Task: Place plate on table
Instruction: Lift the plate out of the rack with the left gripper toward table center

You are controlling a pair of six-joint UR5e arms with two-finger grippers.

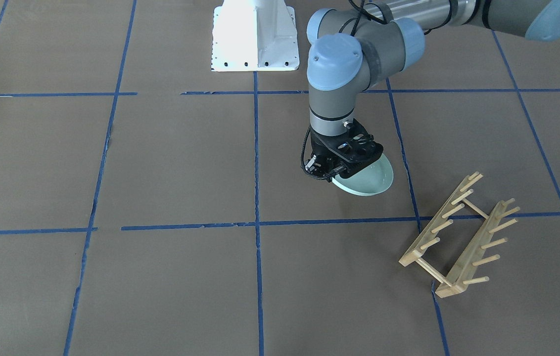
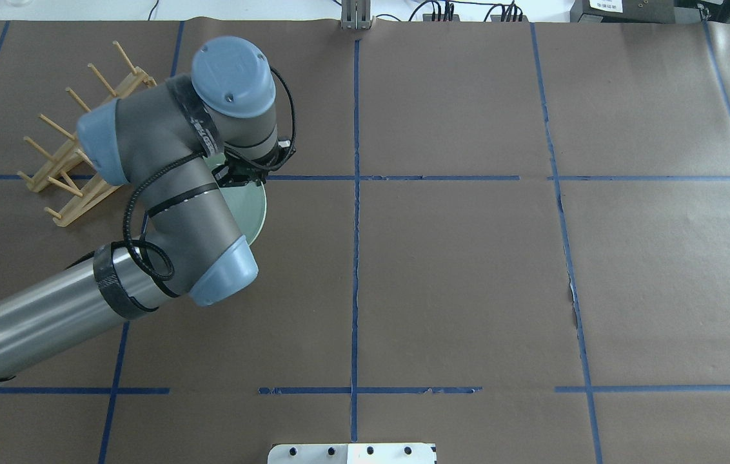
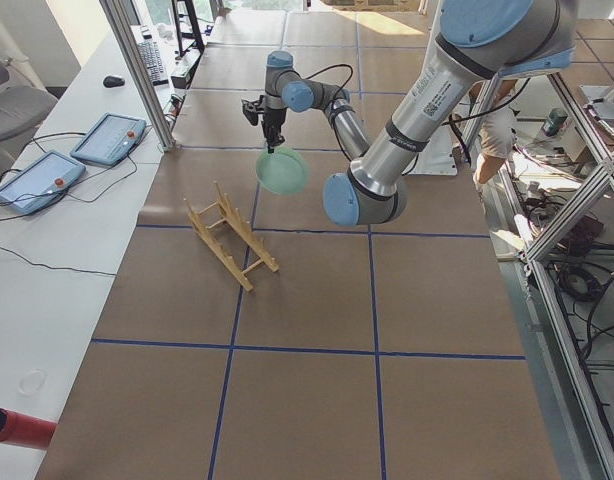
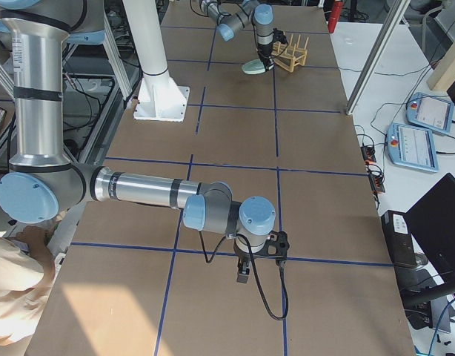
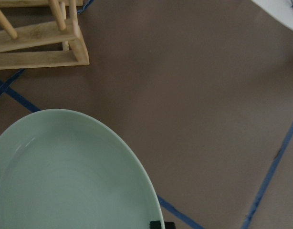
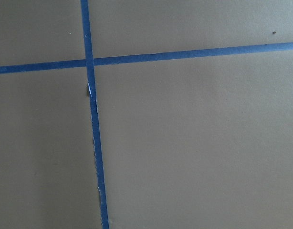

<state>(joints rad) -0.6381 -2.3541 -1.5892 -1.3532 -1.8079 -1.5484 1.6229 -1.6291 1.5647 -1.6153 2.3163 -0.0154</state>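
Observation:
My left gripper [image 1: 335, 173] is shut on the rim of the pale mint-green plate [image 1: 368, 184] and holds it tilted just above the brown table [image 1: 161, 163]. The plate's low edge does not touch the paper. The plate also shows under the arm in the overhead view [image 2: 252, 207], in the left wrist view [image 5: 65, 176] and in the exterior left view [image 3: 283, 172]. My right gripper [image 4: 242, 273] hangs low over the table far from the plate. It shows only in the exterior right view, so I cannot tell if it is open or shut.
The empty wooden peg rack [image 1: 463, 235] stands on the table a little way from the plate, and it shows in the left wrist view [image 5: 36, 43]. The white robot base [image 1: 253, 37] sits at the table's edge. The right wrist view shows only paper and a blue tape cross [image 6: 89, 62].

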